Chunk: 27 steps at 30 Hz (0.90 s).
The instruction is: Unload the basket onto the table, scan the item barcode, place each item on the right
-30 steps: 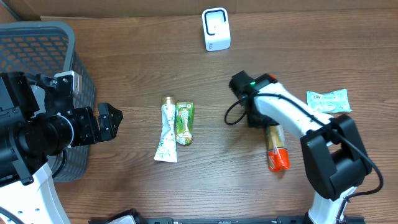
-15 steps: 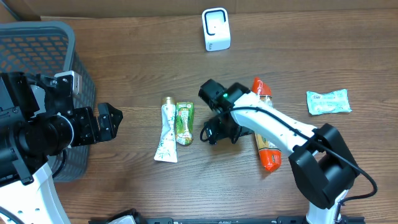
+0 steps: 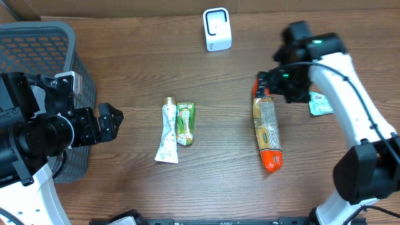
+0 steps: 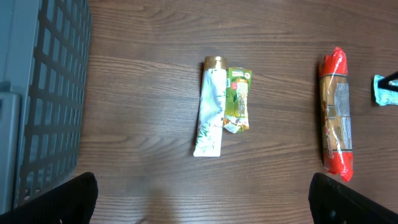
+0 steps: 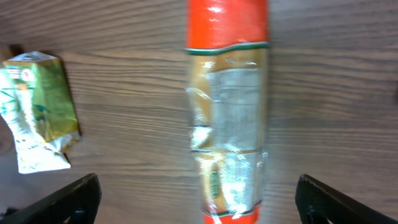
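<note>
Right tool [image 5: 199,202] gaping over one orange roll [image 3: 267,128], one tube [image 3: 167,134], one sachet [image 3: 185,124]

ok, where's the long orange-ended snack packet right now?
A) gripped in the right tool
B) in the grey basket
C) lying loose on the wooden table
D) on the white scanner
C: the long orange-ended snack packet lies flat on the wooden table, with the right tool open over it, gripping nothing.

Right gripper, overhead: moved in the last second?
Yes. The right gripper swung left toward the green sachet, then back right and up-frame. It now sits farther up-frame than before, jaws open above the snack pack.
</note>
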Each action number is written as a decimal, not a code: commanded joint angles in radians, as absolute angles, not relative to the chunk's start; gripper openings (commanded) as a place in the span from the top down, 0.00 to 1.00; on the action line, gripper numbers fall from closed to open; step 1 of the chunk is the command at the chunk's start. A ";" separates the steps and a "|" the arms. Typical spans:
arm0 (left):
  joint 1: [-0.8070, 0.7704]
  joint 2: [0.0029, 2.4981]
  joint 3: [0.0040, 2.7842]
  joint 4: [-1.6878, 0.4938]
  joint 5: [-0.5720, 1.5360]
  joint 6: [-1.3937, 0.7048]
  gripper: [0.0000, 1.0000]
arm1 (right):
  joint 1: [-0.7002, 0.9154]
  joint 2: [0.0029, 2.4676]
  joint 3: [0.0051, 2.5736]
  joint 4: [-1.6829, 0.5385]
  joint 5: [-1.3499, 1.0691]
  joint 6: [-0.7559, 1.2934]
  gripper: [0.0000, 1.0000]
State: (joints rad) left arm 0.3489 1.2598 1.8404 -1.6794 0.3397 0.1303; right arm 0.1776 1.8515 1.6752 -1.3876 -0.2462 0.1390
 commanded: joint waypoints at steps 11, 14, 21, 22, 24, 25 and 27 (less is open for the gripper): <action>0.354 1.263 1.840 -1.678 0.340 0.138 0.00 | 0.061 1.848 1.225 -1.023 -0.492 -0.052 0.24; 0.354 1.263 1.840 -1.678 0.340 0.138 0.01 | 0.079 1.848 1.165 -0.947 -0.499 -0.050 0.32; 0.354 1.263 1.840 -1.678 0.340 0.138 0.00 | 0.091 1.848 1.058 -0.821 -0.495 -0.045 0.66; 0.354 1.263 1.840 -1.678 0.340 0.138 0.00 | 0.091 1.848 1.055 -0.819 -0.495 -0.039 0.75; 0.354 1.263 1.840 -1.678 0.340 0.138 0.00 | 0.090 1.848 1.064 -0.825 -0.495 -0.030 0.92; 0.354 1.263 1.840 -1.678 0.340 0.138 0.00 | 0.089 1.847 1.079 -0.845 -0.495 -0.030 0.96; 0.354 1.263 1.840 -1.678 0.340 0.138 0.01 | 0.089 1.846 1.132 -0.907 -0.493 -0.030 0.96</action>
